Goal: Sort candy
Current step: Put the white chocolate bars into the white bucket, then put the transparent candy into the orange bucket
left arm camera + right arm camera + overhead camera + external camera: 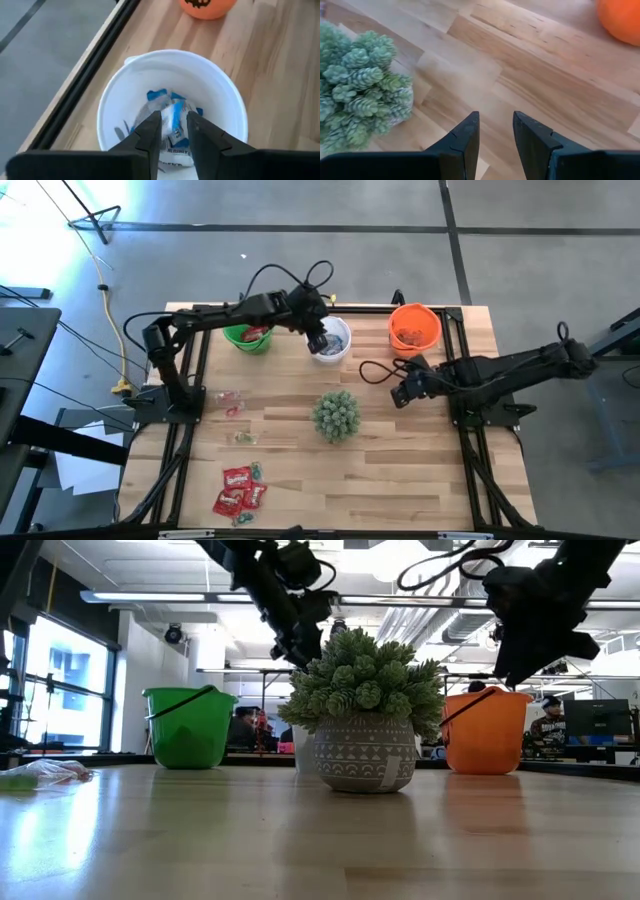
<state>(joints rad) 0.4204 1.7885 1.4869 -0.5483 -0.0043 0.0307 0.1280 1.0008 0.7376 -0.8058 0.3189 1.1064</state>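
Candy in a blue-and-white wrapper between the left gripper fingers, just over the white cup, with more blue-and-white pieces lying in the bottom. Fingers a little apart with the wrapper in the gap; hard to tell whether gripped or already let go, probably the moment of dropping. Cup chosen for this colour, it seems: red wrappers in the green cup, something small and dark in the orange cup. More candy waiting on the table: red packs near the front edge, a few pale pieces beside the left arm's base.

Left arm stretched across from its base, wrist bent down, gripper pointing into the white cup. Right gripper hanging over bare wood between plant and orange cup, fingers apart, nothing between them, simply waiting.
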